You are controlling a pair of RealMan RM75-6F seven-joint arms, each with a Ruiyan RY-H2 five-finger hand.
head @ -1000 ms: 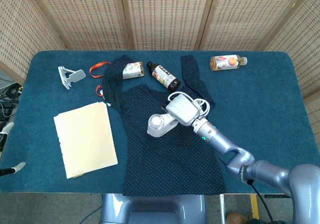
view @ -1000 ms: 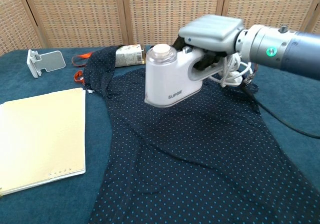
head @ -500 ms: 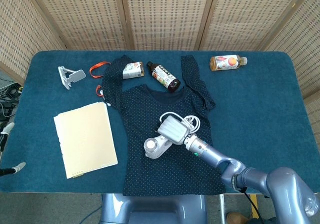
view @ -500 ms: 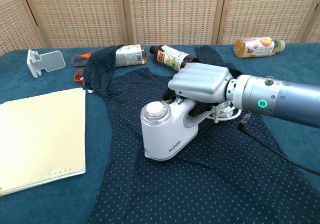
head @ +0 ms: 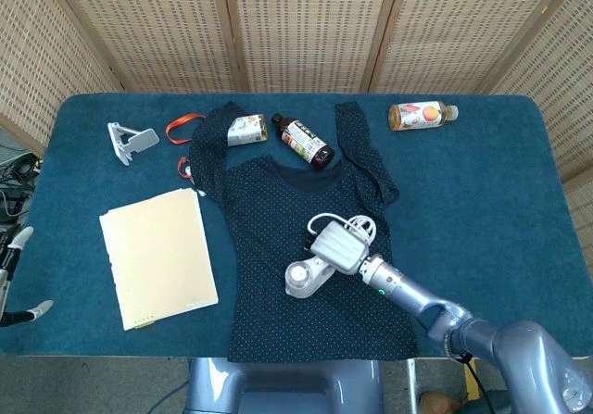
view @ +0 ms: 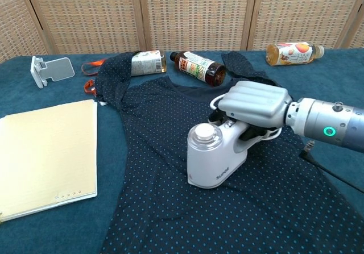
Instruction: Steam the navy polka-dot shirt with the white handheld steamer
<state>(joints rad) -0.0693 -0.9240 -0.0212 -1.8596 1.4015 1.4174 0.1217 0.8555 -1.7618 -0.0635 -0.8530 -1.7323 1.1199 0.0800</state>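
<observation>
**Steamer shifted right and down the shirt front**

Compared with half a second back, my right hand carried the white handheld steamer a bit toward the robot's right and nearer the hem; a second ago it was higher up, near the collar, and looked lifted off the cloth. Now the steamer's base sat on the navy polka-dot shirt, roughly mid-chest, round top cap facing up.

My right hand was wrapped over the steamer handle from above, fingers clamped around it, back of the hand up. Forearm ran in low from the right side, wrist about level with the handle. White cord looped just behind the hand on the shirt.

My left hand only showed at the far left edge of the head view, off the table; couldn't tell how its fingers lay.

Shirt lay flat on the blue table, collar toward the far side. Beside it: yellow folder on the left, dark bottle at the collar.
</observation>
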